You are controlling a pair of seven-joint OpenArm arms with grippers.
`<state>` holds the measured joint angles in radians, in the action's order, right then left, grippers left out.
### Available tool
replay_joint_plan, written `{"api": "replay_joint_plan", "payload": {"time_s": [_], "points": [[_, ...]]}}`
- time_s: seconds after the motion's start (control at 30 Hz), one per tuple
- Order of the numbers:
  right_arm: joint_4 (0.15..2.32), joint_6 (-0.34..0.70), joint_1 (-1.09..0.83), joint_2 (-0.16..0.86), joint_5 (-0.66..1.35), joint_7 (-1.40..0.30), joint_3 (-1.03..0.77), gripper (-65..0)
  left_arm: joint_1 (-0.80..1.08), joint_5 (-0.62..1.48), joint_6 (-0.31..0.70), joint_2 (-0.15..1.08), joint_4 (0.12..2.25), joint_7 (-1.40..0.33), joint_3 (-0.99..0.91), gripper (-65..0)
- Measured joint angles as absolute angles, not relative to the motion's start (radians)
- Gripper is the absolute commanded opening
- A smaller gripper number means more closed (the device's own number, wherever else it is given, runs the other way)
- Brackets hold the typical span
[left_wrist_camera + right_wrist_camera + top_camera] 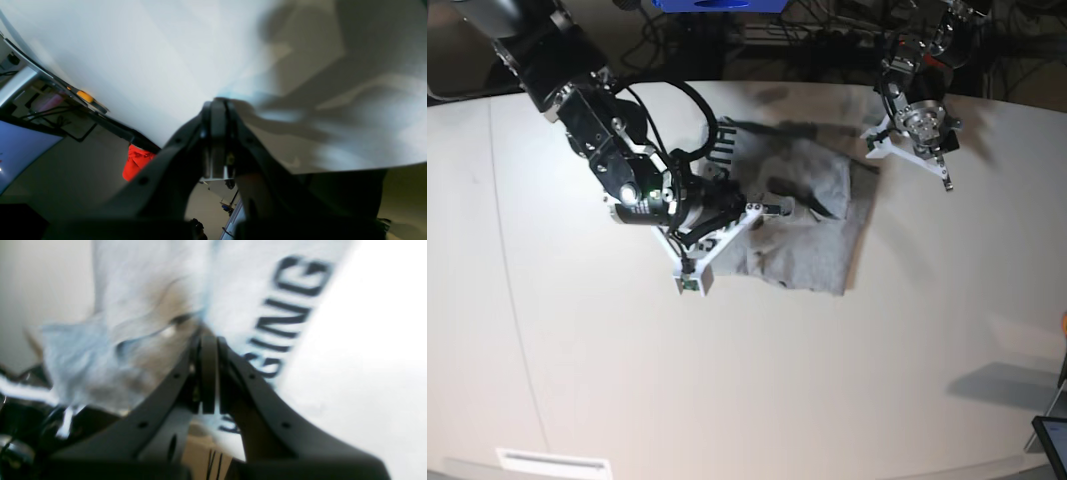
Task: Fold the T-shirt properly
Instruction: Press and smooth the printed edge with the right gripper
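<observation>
Heather-grey cotton T-shirt (812,225) with black lettering lay bunched mid-table (727,400). Right pincer (789,207) was shut above its left edge; grip unclear. Left pincer (870,138) pressed together beyond the far-right corner, empty.

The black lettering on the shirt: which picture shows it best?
The right wrist view: the black lettering runs large across the T-shirt, though blurred, beside the shut right gripper. The base view shows only dark strokes by the arm. The left wrist view shows none.
</observation>
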<state>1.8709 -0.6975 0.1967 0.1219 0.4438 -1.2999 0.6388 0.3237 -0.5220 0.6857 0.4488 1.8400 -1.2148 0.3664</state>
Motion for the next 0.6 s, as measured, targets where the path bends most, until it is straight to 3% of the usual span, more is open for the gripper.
{"api": "replay_joint_plan", "payload": {"time_s": [0.6], "points": [[1.839, -0.698, 0.129, 0.057, 0.450, -1.243, 0.646, -64.4, 0.324, -0.522, 0.686, 0.449, 1.841, -1.213, 0.366, -65.0]]}}
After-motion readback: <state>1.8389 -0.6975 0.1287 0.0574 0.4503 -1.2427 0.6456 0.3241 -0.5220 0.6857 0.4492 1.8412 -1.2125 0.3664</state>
